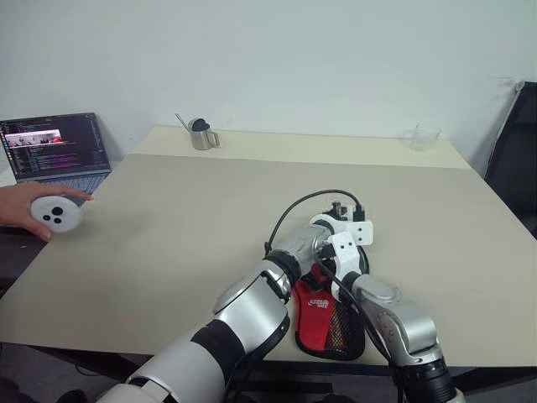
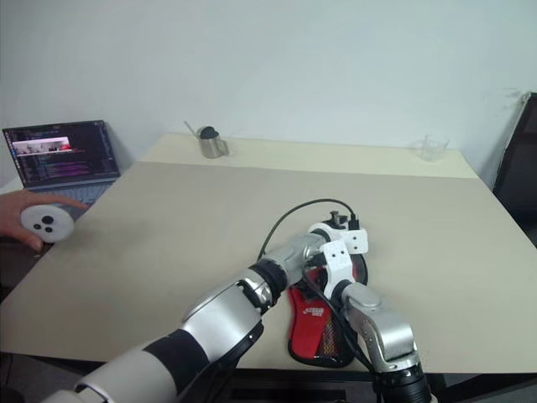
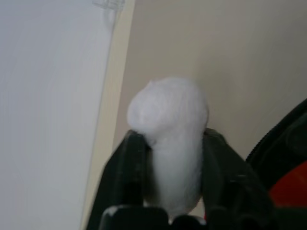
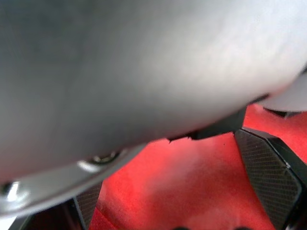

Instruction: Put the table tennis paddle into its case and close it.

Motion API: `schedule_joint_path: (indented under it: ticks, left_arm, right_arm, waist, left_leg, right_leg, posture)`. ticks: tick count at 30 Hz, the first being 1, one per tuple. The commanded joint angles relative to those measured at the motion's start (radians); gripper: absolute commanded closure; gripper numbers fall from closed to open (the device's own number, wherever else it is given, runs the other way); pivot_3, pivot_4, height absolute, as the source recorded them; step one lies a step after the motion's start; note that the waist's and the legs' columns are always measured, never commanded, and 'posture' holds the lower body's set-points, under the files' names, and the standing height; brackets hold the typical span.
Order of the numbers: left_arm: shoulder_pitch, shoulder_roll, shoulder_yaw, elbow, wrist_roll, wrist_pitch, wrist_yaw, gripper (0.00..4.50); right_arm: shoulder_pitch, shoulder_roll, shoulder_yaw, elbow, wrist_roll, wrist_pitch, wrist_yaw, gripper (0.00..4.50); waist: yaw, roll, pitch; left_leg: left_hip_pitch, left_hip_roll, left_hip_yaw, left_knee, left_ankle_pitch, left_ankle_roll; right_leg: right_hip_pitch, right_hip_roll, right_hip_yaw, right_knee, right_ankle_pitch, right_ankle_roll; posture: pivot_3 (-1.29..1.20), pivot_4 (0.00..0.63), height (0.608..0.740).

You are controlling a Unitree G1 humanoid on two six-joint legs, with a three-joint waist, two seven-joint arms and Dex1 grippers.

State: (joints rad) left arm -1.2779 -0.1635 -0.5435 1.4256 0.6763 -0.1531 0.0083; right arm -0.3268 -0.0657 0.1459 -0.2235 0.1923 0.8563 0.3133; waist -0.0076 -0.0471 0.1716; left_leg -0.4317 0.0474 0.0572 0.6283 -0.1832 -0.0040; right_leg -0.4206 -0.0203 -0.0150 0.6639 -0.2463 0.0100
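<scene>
The red and black case (image 1: pixel 325 323) lies at the bench's (image 1: pixel 193 227) near edge, under both arms. The right jaws (image 4: pixel 177 201) are spread wide over red fabric, holding nothing. Just beyond, the left jaws (image 3: pixel 168 187) stand partly parted with a white ball (image 3: pixel 170 129) between the two black fingers (image 3: pixel 125 177); whether they grip it I cannot tell. Farther off: one metal cup (image 1: pixel 201 134), one clear glass (image 1: pixel 421 137), one laptop (image 1: pixel 57 151), and one person's hand (image 1: pixel 25 210) holding a white round device (image 1: pixel 55 214).

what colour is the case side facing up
Red with a white logo and black mesh, on the case; best in the left eye view.
</scene>
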Motion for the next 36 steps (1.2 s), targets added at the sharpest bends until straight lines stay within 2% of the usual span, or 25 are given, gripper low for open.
schedule_joint_path:
  ticks: [1,4,10,15,18,22,24,30,32,36]
  left_arm:
    - [0.033,-0.109,-0.019,-0.035,0.012,0.003,-0.001,1.46]
    - [0.064,-0.086,-0.033,-0.033,0.022,0.007,-0.012,0.41]
    - [0.087,-0.030,0.020,-0.041,-0.029,0.010,-0.088,0.41]
    - [0.071,0.027,0.090,-0.057,-0.093,-0.028,-0.188,0.41]
    - [0.038,0.047,0.228,-0.082,-0.236,-0.059,-0.296,0.41]
    - [-0.005,0.073,0.411,-0.122,-0.440,-0.065,-0.543,0.41]
    - [-0.017,0.097,0.439,-0.137,-0.477,-0.079,-0.634,0.41]
    - [-0.029,0.195,0.494,-0.158,-0.534,-0.077,-0.716,0.41]
    - [-0.024,0.234,0.503,-0.176,-0.559,-0.079,-0.798,0.41]
    - [0.006,0.335,0.543,-0.253,-0.659,-0.037,-1.089,0.41]
  right_arm:
    - [0.011,-0.002,0.030,0.116,0.008,0.018,0.022,0.00]
    - [-0.013,-0.015,0.040,0.154,-0.007,-0.026,0.043,0.00]
    - [-0.074,-0.070,0.026,0.204,-0.019,-0.076,0.093,0.00]
    - [-0.079,-0.180,0.076,0.136,-0.001,-0.048,0.211,0.00]
    - [-0.055,-0.266,0.109,0.061,0.013,-0.016,0.286,0.00]
    - [-0.025,-0.357,0.115,0.007,0.018,0.005,0.331,0.00]
    - [-0.011,-0.385,0.099,-0.012,0.035,0.009,0.349,0.00]
    - [0.065,-0.551,0.092,-0.134,0.096,-0.012,0.486,0.00]
    - [0.087,-0.607,0.050,-0.165,0.124,-0.011,0.520,0.00]
    - [0.140,-0.746,-0.048,-0.219,0.194,-0.031,0.626,0.00]
  waist:
    - [0.000,0.000,0.000]
    - [-0.001,0.000,-0.002]
    - [0.000,0.000,-0.011]
    - [0.002,0.000,-0.012]
    - [0.004,0.001,-0.011]
    - [0.005,0.001,-0.011]
    - [0.005,0.001,-0.010]
    - [0.005,0.001,-0.010]
    - [0.005,0.001,-0.010]
    - [0.005,0.002,-0.008]
  left_leg:
    - [0.000,0.000,0.000,0.000,0.000,0.000]
    - [0.000,0.000,0.000,0.000,0.000,0.000]
    - [0.001,0.000,0.000,0.000,0.000,0.000]
    - [0.001,0.000,0.000,0.000,0.000,0.000]
    - [0.000,0.000,0.000,0.000,0.000,0.000]
    - [-0.001,-0.001,0.001,0.000,-0.001,0.000]
    - [-0.001,-0.001,0.001,0.000,-0.001,0.000]
    - [-0.001,-0.002,0.000,0.000,-0.001,0.000]
    - [-0.001,-0.002,0.001,0.000,-0.001,0.001]
    - [-0.001,-0.001,0.001,0.000,-0.001,0.000]
  right_leg:
    - [0.000,0.000,0.000,0.000,0.000,0.000]
    - [0.000,0.000,0.000,0.000,0.000,0.000]
    - [0.001,0.000,0.000,0.000,0.000,0.000]
    - [0.001,0.000,0.000,0.000,0.000,0.000]
    - [0.001,0.000,0.000,-0.001,0.000,0.000]
    - [0.000,0.000,-0.001,-0.001,0.000,0.000]
    - [0.000,0.001,-0.001,-0.001,0.000,0.000]
    - [0.000,0.001,-0.001,-0.001,0.000,0.000]
    - [0.000,0.002,-0.001,-0.001,0.000,0.000]
    - [0.000,0.002,-0.002,-0.001,0.000,0.000]
  posture:
    - [0.00,0.150,0.740]
    - [0.00,0.150,0.740]
    - [0.00,0.150,0.740]
    - [0.00,0.150,0.740]
    - [0.00,0.150,0.740]
    - [0.00,0.150,0.740]
    - [0.00,0.150,0.740]
    - [0.00,0.150,0.740]
    - [0.00,0.150,0.740]
    - [0.00,0.150,0.740]
